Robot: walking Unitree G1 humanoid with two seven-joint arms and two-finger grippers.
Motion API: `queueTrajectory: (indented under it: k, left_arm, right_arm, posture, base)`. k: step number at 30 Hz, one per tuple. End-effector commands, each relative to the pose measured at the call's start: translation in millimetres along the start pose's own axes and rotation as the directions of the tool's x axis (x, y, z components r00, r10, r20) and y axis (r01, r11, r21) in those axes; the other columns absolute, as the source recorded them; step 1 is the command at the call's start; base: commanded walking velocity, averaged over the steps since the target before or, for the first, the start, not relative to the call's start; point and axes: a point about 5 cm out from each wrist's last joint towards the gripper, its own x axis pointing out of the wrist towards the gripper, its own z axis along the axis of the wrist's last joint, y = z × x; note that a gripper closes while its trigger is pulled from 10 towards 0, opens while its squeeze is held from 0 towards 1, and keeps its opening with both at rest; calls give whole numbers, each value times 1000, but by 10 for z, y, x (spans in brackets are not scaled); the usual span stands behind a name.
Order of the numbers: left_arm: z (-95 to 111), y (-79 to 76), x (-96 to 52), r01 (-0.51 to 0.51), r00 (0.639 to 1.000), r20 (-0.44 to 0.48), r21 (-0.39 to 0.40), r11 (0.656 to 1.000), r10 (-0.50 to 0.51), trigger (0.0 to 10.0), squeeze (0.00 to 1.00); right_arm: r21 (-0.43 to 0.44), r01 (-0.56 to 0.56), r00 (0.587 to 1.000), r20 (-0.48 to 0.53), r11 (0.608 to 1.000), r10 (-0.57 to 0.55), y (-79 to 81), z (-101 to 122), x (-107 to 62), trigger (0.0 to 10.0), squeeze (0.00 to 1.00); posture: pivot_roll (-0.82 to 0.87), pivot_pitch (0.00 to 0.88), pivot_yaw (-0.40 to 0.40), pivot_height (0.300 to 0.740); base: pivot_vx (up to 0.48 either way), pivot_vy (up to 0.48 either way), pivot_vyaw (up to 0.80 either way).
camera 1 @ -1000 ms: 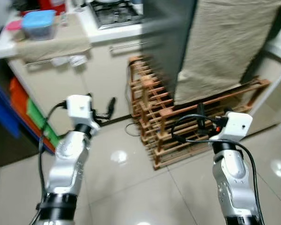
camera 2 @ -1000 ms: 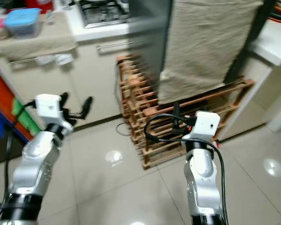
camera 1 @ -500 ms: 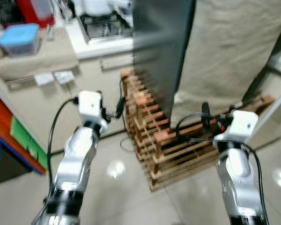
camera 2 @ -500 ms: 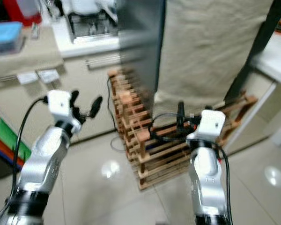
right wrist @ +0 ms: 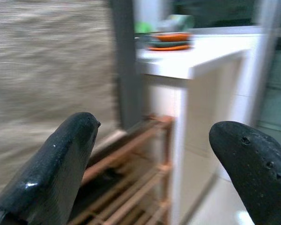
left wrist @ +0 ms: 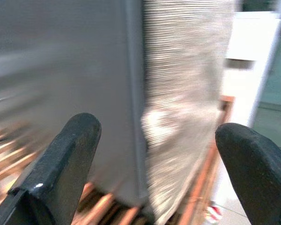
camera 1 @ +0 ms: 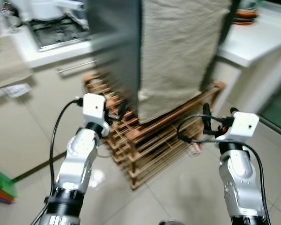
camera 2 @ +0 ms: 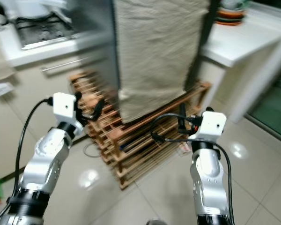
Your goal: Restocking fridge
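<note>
Kitchen floor [camera 1: 187, 187], fridge [camera 1: 117, 47] ahead of both spread jaws, untouched.

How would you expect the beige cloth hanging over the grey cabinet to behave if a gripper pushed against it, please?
The beige cloth hangs loose with a curled bottom edge, so it probably is floppy and would bunch or slide. It looks coarsely woven, so likely not slippery. The grey cabinet behind should stop it giving way.

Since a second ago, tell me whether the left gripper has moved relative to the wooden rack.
Yes. The left gripper has closed in on the wooden rack: earlier it hung over bare floor left of the rack, now its fingers hang in front of the rack below the grey fridge.
</note>
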Motion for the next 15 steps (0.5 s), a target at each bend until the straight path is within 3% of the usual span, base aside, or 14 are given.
queueTrajectory:
  k: [1, 11, 15]
  left_arm:
    - [33, 32, 13, 3, 1000, 13, 21, 1000, -3, 10000, 0]
    - [25, 49, 35, -33, 999, 9, 9, 999, 33, 10000, 0]
    - [17, 47, 39, -40, 999, 4, 17, 999, 40, 10000, 0]
  right_arm:
    - [11, -9, 1000, 0, 1000, 9, 33, 7, 15, 10000, 0]
    - [-3, -9, 1000, 3, 1000, 9, 10, 11, 37, 10000, 0]
    - [-5, -8, 1000, 6, 1000, 8, 0, 18, 45, 10000, 0]
  posture:
    - [-93, 0, 24, 740]
    - [-95, 0, 22, 740]
    - [-95, 0, 20, 740]
  base:
    - [0, 458, -800]
    - [0, 416, -792]
    - [0, 0, -614]
